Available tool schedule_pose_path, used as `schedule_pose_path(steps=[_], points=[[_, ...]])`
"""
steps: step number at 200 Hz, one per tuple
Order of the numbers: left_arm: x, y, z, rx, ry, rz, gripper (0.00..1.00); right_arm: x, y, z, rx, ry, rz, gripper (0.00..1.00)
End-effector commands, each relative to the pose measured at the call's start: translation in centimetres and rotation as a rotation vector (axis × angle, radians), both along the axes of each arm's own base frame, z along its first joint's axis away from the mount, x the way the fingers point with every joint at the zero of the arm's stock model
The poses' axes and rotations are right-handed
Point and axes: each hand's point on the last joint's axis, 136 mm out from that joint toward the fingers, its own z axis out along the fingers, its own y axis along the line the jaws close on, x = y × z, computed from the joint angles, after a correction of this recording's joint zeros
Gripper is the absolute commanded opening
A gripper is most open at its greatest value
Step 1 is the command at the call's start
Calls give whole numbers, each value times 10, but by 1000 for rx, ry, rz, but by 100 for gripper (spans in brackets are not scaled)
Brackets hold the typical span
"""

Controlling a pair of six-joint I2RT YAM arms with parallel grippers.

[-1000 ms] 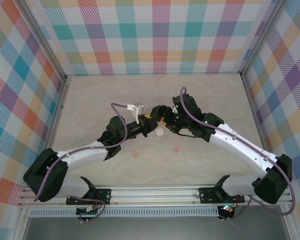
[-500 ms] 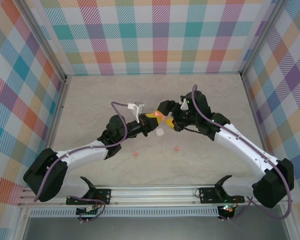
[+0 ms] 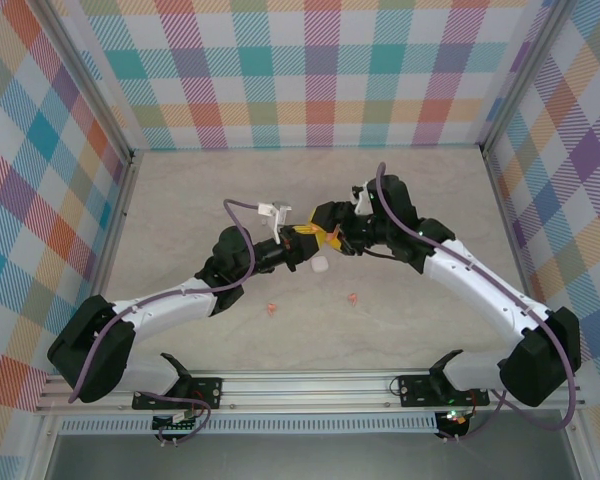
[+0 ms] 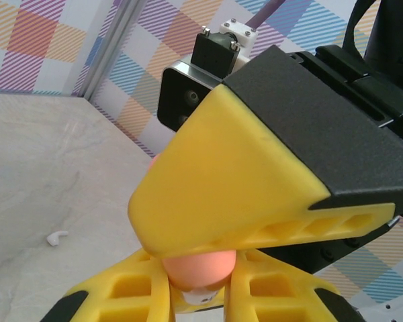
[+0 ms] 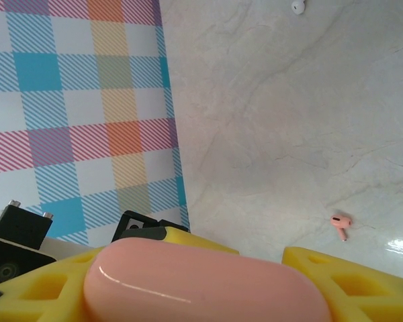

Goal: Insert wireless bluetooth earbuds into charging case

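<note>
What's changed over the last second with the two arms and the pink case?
The right gripper re-angled slightly and narrowed its jaws around the pink case that the left gripper holds. The left gripper stayed shut on it. The white case, the left pink earbud and the right pink earbud lie where they were.

Left gripper (image 3: 307, 241) and right gripper (image 3: 332, 234) crowd the table (image 3: 180, 200) centre, meeting at a pink case (image 3: 320, 236). A white case (image 3: 320, 266) sits close at their 6 o'clock. Farther out lie a coral earbud (image 3: 271, 308) at 7 and a second earbud (image 3: 352, 297) at 5. At 12 o'clock the way is free to the wall (image 3: 310, 70).
</note>
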Motion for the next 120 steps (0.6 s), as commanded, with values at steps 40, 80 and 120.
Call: schedule_pose_path(steps=[40,80,120], points=[[-5,7,23,-16,-59,-10,10,-2,-17,31,-80,-187,70,75],[-4,28,32,-35,-42,0,10,-19,-49,73,-77,-395,147,69],[-3,49,68,-180,-98,30,8,-41,-42,112,69,-613,302,60]])
